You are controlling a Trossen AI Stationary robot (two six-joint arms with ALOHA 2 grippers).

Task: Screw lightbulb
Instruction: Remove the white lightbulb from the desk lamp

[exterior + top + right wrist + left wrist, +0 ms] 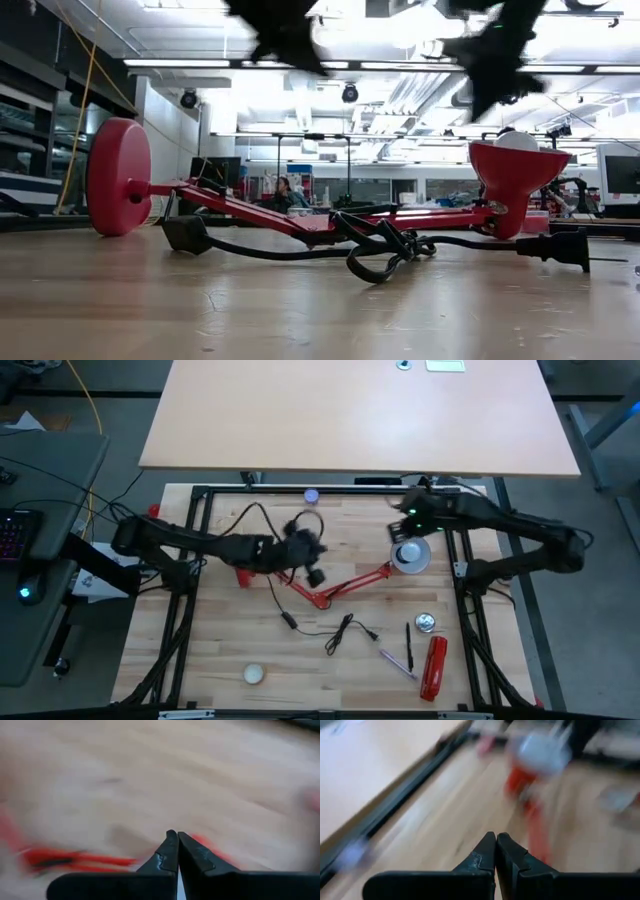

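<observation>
Near edge of the wooden table (200,660), high view: a cream ball (254,674) lies alone toward the left. Toward the right, a red tool (434,666) lies lengthwise, with a pen (409,645) and a second, paler pen (397,663) just beside it, and a small round metal piece (426,623) a little farther in.

Mid-table: a black cord (340,632) loops loosely, its plug (287,620) off to the right. In the low view the same cord (385,250) coils in front of the lamp's arm.

The red lamp (345,586) lies on its side. Its folded arm runs from centre toward the right; the round base (118,177) stands on edge at the low view's left, and the shade (516,185) opens upward at the right.

The lightbulb (516,141) sits in the shade's mouth, its white dome showing above the rim. From above, the bulb shows as a distinct white circle inside the shade's grey rim.

Left gripper (316,574) hangs over the lamp's arm at mid-table, clear of the bulb. Its own wrist view shows the fingers (484,854) pressed together, nothing between them.

Right gripper (405,530) is just beside the shade on its far side. Fingers (167,852) also together, holding nothing.

Far edge: a small bluish round object (311,496) by the frame rail.
</observation>
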